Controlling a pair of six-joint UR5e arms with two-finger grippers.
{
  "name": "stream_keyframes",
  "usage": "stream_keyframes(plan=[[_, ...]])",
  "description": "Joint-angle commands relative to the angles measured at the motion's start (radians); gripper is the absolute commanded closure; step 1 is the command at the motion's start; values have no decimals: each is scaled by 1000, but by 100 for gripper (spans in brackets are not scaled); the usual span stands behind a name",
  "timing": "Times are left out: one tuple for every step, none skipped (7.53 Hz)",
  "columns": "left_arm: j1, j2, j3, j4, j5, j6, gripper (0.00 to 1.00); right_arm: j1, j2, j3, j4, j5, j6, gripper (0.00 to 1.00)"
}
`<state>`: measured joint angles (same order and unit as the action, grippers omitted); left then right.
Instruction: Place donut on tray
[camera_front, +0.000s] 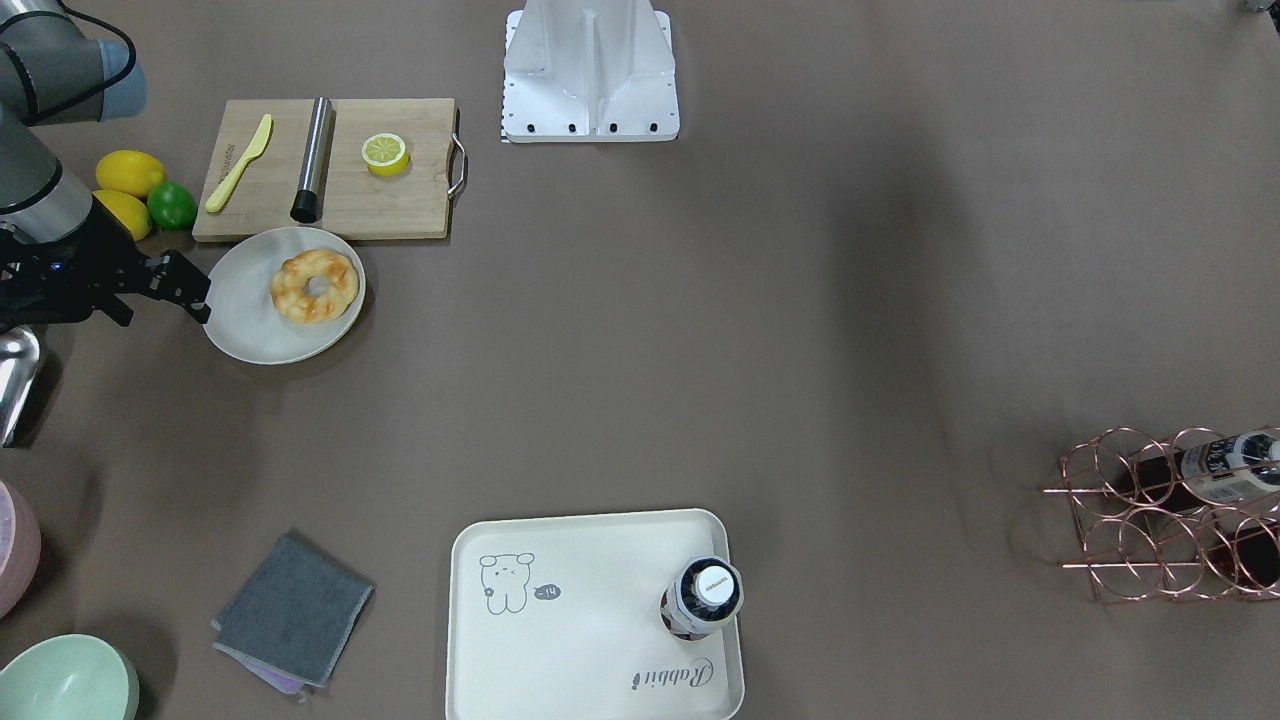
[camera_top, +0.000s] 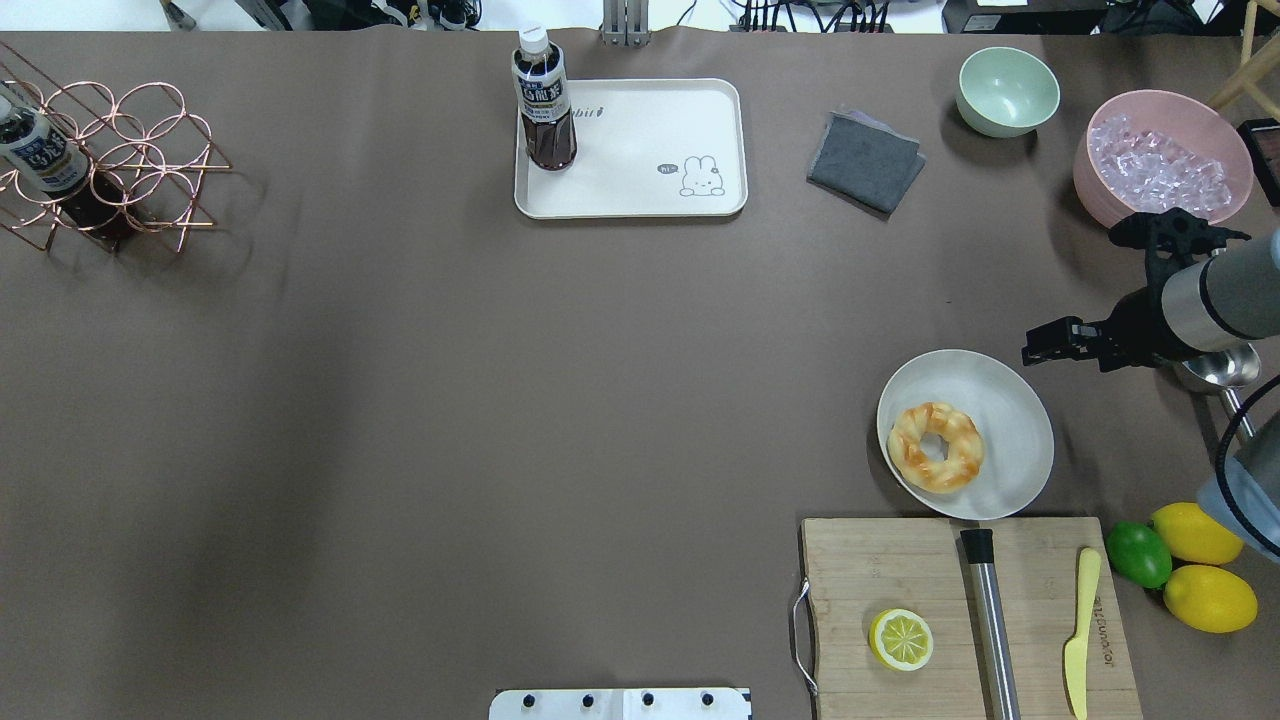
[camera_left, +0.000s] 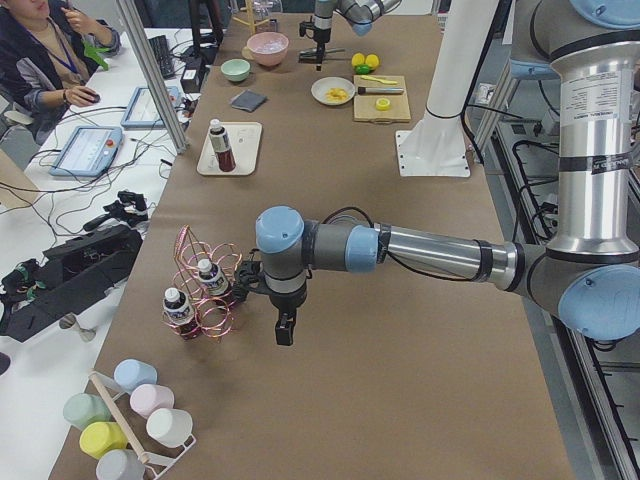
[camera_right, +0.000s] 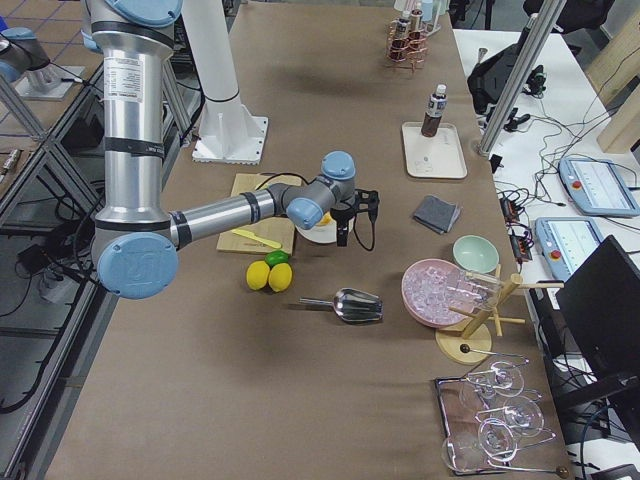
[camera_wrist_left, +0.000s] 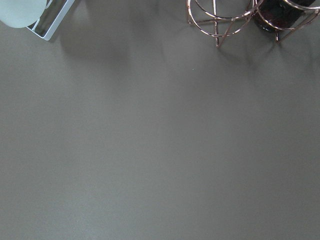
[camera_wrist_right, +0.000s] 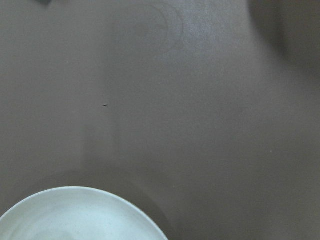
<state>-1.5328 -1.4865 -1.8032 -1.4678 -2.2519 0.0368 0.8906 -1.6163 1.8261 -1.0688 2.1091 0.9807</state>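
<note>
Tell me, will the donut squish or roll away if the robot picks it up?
Probably squishy: the donut looks puffy and braided, so it may dent a bit. It lies flat on the plate, so it likely won't roll. Its glazed patches look shiny, so it might be a little slippery.

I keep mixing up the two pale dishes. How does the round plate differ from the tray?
The plate is round and plain; the tray is a rounded rectangle with a drawing and script. The plate holds the donut; the tray holds a bottle. Both are off-white.
</note>
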Motion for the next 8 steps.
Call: stream_keyframes(plan=[[2, -5, -1, 0, 0, 0, 2, -56, -21, -71, 222, -9, 159, 6], [2, -2, -2, 0, 0, 0, 2, -67, -14, -71, 211, -39, 161, 14], [2, 0, -2, 0, 0, 0, 2, -82, -17, -71, 211, -50, 174, 22], [2, 0, -2, 0, 0, 0, 2, -90, -30, -68, 211, -52, 173, 23], [2, 0, -2, 0, 0, 2, 2, -97, -46, -62, 211, -52, 173, 26], [2, 0, -4, 0, 0, 2, 2, -108, -68, -59, 211, -60, 171, 31], [2, 0, -4, -6, 0, 0, 2, -117, -95, -44, 211, -64, 171, 38], [2, 8, -4, -23, 0, 0, 2, -130, -111, -42, 211, -66, 171, 46]])
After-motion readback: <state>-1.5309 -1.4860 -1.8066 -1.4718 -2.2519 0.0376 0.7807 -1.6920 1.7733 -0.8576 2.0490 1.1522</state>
